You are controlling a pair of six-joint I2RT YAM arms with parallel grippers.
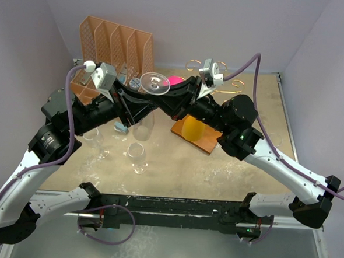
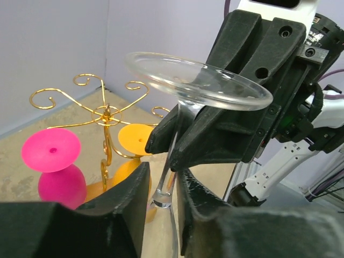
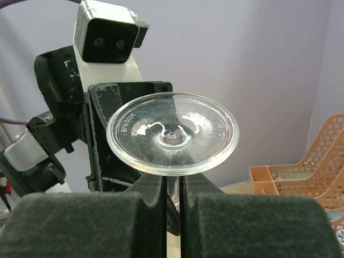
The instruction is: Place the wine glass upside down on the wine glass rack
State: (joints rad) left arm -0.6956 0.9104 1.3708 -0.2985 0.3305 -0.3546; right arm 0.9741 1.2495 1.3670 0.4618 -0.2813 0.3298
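A clear wine glass (image 1: 154, 83) hangs upside down in mid-air over the table's middle, foot on top and bowl below. My right gripper (image 1: 164, 99) is shut on its stem just under the foot (image 3: 172, 131). My left gripper (image 1: 133, 106) straddles the stem lower down, near the bowl; its jaws stand a little wider than the stem (image 2: 171, 161). The gold wire rack (image 2: 107, 114) on its brown wooden base (image 1: 201, 143) stands just behind and to the right. It holds an upside-down pink glass (image 2: 54, 161) and an orange glass (image 2: 134, 141).
An orange plastic file organizer (image 1: 116, 44) stands at the back left. Two clear glasses (image 1: 137, 156) (image 1: 95, 137) stand on the table below the held glass. Walls close in the left, back and right sides.
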